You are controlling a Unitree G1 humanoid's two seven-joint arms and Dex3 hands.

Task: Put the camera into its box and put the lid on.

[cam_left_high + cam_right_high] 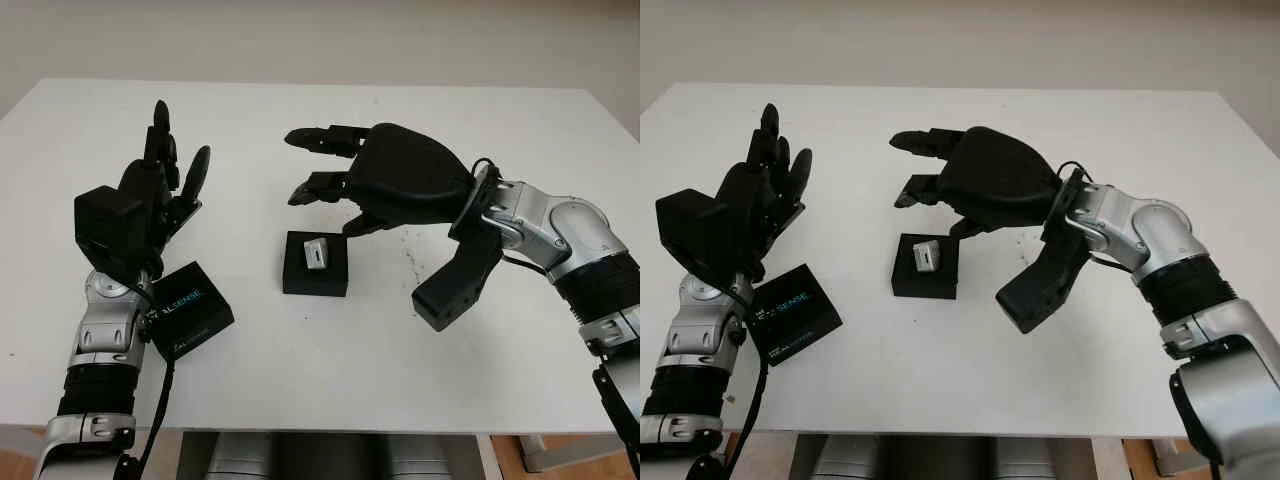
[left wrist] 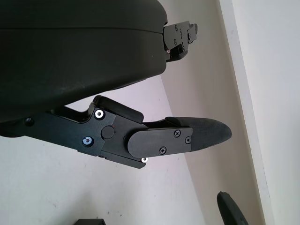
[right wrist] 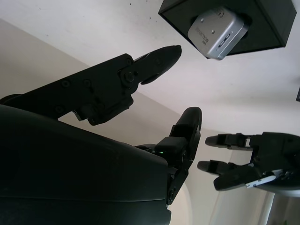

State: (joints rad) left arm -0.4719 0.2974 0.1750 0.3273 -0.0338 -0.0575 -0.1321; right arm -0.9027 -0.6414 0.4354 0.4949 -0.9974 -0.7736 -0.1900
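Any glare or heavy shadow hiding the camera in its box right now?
Left eye view: small silver camera sits evenly lit in the open black box, no glare; soft shadow under the open right hand above. Right wrist view: camera face readable, the hand's shell dark in the foreground.

Prob. lab/test room: plain white table, bare pale wall, floor under table edge.
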